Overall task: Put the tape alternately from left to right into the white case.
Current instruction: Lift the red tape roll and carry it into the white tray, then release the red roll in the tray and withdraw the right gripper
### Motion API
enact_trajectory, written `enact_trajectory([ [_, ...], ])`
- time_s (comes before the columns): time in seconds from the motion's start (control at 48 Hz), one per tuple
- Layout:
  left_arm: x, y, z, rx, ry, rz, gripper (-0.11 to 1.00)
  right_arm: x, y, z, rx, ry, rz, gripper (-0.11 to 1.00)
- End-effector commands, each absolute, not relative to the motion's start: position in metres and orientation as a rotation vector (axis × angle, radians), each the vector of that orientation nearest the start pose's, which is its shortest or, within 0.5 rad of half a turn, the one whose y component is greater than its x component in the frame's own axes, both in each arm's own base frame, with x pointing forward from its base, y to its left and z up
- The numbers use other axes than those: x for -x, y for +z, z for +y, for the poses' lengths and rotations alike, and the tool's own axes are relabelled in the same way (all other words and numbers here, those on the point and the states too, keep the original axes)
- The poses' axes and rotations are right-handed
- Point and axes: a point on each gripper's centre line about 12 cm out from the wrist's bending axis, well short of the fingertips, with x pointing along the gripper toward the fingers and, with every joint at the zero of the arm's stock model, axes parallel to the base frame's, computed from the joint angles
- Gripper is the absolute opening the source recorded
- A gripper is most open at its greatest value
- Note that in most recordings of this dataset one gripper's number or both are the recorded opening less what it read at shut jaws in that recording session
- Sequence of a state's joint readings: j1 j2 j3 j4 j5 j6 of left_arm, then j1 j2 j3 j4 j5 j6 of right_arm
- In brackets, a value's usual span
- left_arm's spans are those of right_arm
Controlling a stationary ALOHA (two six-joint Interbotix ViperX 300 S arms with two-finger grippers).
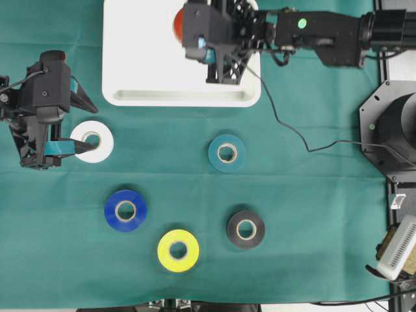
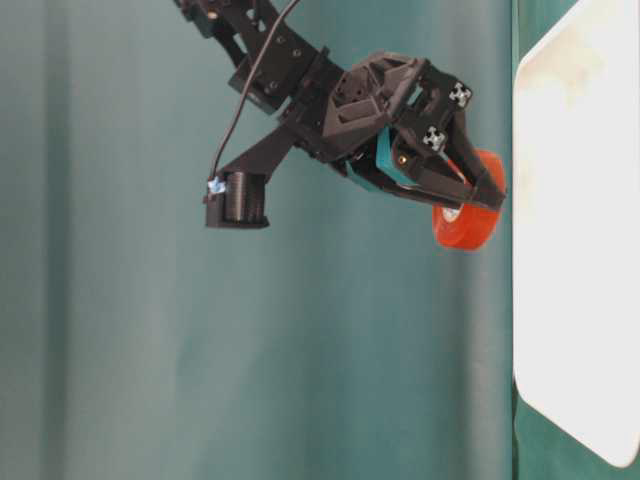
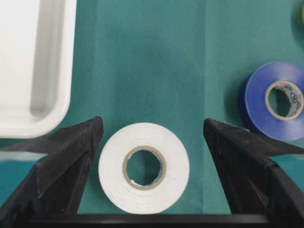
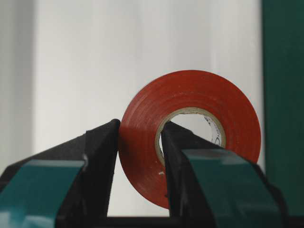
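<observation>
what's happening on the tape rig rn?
The right pincer is shut on the red tape roll, one finger through its core, holding it over the white case. The left pincer hovers open above the white roll, which lies flat on the green cloth. The teal, blue, yellow and black rolls are on the cloth too, outside the case.

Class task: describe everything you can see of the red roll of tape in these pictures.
The red roll of tape is a glossy ring with a pale cardboard core. It is held tilted in the air, pinched through one side of its wall by the right gripper, one jaw outside, one inside the core. It hangs over the large shallow white plastic tray, touching only the jaws.
</observation>
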State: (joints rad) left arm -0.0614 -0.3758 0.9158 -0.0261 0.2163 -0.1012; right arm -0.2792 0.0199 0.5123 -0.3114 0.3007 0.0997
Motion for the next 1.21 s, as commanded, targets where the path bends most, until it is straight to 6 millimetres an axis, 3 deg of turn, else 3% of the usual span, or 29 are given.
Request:
enact_trajectory([
  [0.0,-0.291,0.202,-0.018,0.106,-0.015,0.728,0.64,-0.385,0.196,-0.13,0.106,-0.284,0.806,0.27],
  [0.271,-0.291,0.202,-0.018,0.107,-0.014,0.728,0.64,-0.361,0.172,-0.153,0.065,-0.34,0.873,0.27],
  [0.604,-0.291,0.202,-0.018,0.107,-0.014,0.727,0.64,-0.343,0.148,-0.146,0.05,-0.327,0.919,0.27],
  [1.146,-0.29,0.201,-0.018,0.106,-0.014,0.73,0.64,-0.344,0.149,-0.145,0.056,-0.317,0.868,0.26],
  [1.188,-0.29,0.201,-0.018,0.105,-0.014,0.73,0.64,-0.343,0.15,-0.144,0.056,-0.316,0.868,0.33],
])
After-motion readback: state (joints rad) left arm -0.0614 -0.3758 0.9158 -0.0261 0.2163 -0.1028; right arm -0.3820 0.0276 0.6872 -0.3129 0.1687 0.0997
